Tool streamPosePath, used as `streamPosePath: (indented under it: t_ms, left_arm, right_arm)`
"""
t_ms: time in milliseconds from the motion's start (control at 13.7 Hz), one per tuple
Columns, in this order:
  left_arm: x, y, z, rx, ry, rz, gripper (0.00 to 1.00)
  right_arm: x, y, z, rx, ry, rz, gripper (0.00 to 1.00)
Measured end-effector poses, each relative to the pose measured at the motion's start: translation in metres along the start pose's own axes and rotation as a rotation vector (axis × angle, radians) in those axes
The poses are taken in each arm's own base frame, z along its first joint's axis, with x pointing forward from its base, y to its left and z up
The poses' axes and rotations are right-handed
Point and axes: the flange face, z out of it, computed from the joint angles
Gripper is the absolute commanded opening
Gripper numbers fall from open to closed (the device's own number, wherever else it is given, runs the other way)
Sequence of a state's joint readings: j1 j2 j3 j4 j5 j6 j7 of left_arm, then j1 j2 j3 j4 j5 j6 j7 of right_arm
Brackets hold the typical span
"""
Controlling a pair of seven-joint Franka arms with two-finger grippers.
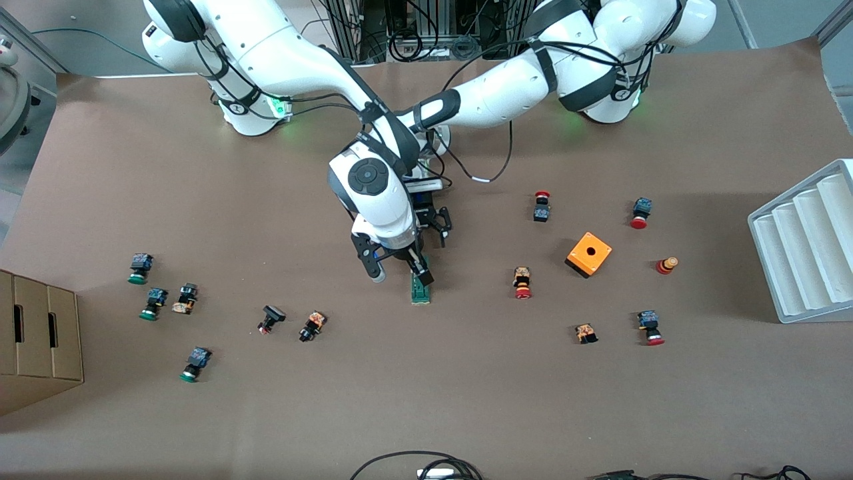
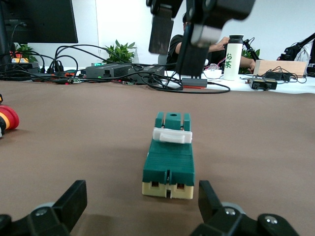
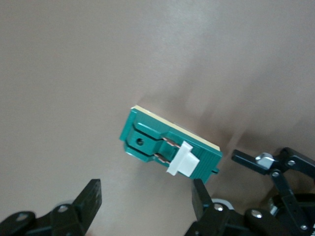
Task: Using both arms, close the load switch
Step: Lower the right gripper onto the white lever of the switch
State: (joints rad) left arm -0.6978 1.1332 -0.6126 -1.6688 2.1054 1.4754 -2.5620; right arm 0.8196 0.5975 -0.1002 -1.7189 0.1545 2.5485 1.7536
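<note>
The load switch (image 1: 420,291) lies flat mid-table: a dark-green block with a tan end and a white handle piece. In the left wrist view the load switch (image 2: 169,160) points its tan end at my left gripper (image 2: 140,202), which stands open and low at the table, a short way off. My left gripper (image 1: 436,230) shows partly hidden under the right arm's wrist. My right gripper (image 1: 402,275) hangs open just above the switch, one finger over its end toward the robots. The right wrist view has the load switch (image 3: 170,150) ahead of my right gripper (image 3: 146,191), with nothing between the fingers.
Green-capped push-buttons (image 1: 154,303) lie scattered toward the right arm's end. Red-capped push-buttons (image 1: 522,283) and an orange cube (image 1: 589,253) lie toward the left arm's end. A white ribbed rack (image 1: 806,247) and a cardboard box (image 1: 36,333) stand at the table's two ends.
</note>
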Motion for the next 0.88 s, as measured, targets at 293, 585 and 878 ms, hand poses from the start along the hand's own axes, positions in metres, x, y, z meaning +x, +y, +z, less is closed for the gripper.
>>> streamPosePath:
  t_ms: [293,585,878]
  left_arm:
    - [0.0,0.001,0.001,0.002,0.0,0.025,1.0]
    - [0.004,0.009,0.004,-0.009,-0.02,0.035,1.0]
    - [0.003,0.015,0.008,-0.009,-0.031,0.044,1.0]
  right_arm:
    - [-0.002,0.007,0.007,0.018,-0.001,0.028,0.79]
    - [-0.007,0.017,0.019,0.037,-0.003,0.039,0.76]
    - [-0.011,0.037,0.035,0.031,0.002,0.04,0.73]
